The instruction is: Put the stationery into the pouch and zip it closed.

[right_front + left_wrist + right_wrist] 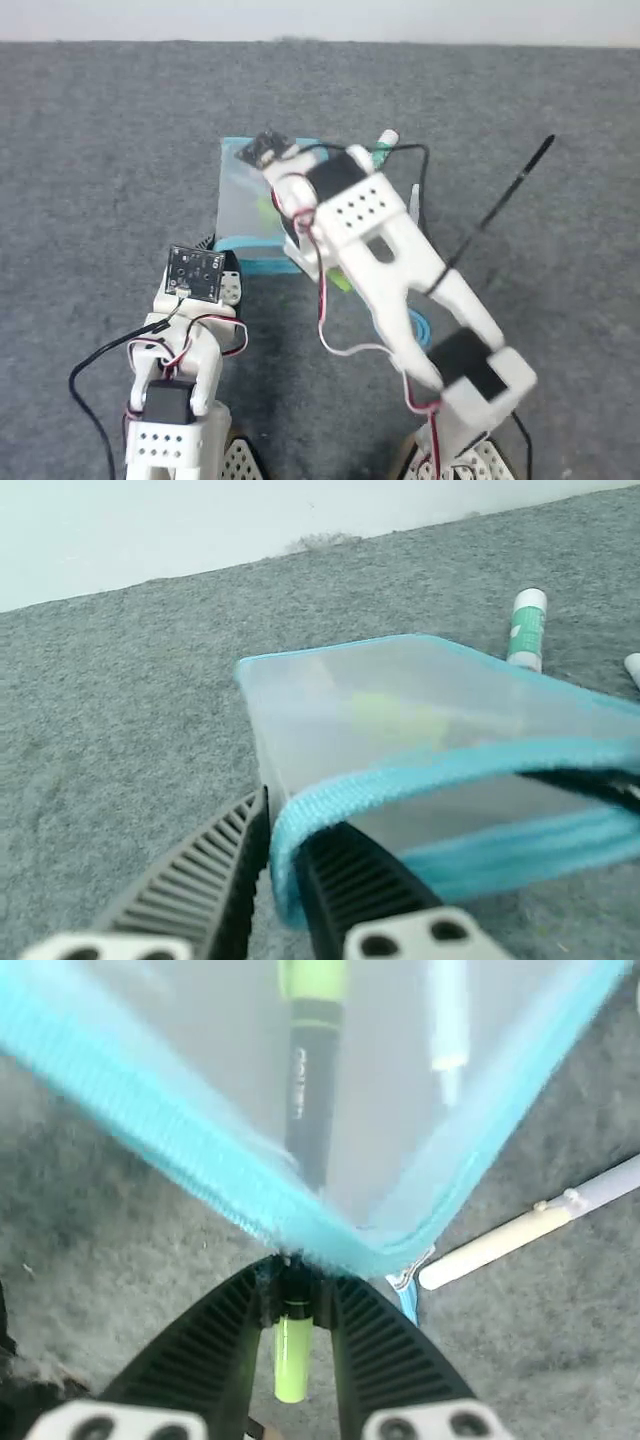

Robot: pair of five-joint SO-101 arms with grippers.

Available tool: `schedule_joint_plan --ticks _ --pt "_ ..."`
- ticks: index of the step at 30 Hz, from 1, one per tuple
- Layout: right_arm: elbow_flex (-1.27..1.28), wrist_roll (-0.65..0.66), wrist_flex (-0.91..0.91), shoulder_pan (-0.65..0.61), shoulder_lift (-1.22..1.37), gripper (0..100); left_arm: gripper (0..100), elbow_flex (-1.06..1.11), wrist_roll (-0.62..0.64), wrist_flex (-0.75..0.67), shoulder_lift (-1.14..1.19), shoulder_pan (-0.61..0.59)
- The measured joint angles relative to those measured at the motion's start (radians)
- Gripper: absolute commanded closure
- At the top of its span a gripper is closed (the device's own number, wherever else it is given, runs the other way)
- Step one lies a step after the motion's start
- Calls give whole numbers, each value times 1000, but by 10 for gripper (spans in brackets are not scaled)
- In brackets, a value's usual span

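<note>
You were midway through the loading, nowhere near the zip. Your left gripper (285,825) was pinched on the blue trim at one end of the pouch's mouth, holding the mouth up off the grey mat (100,150). Your right gripper (295,1280) was clamped on the tail of a green-and-black pen (292,1355). The pen's front part showed through the clear wall, already inside, while the green tail stuck out of the mouth between the jaws. A pale blue item (447,1020) lay inside near it.

Plenty was left outside. A glue stick (527,628) lay on the mat just past the pouch, and a white pen (540,1230) lay just beside the pouch's corner. A thin black cable stuck out from your right arm. By my reading, you had this pen to push home, the glue stick and white pen to fetch, and the whole zip to close.
</note>
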Motion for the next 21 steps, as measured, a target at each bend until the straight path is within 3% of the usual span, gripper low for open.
schedule_joint_plan --ticks 7,16,21 --pt "-224 -14 44 2 160 989 988 0 5 2 0 37" --pt "-288 -51 44 3 189 986 988 0 8 2 0 38" --pt "-288 -54 44 3 189 858 988 0 8 2 0 38"
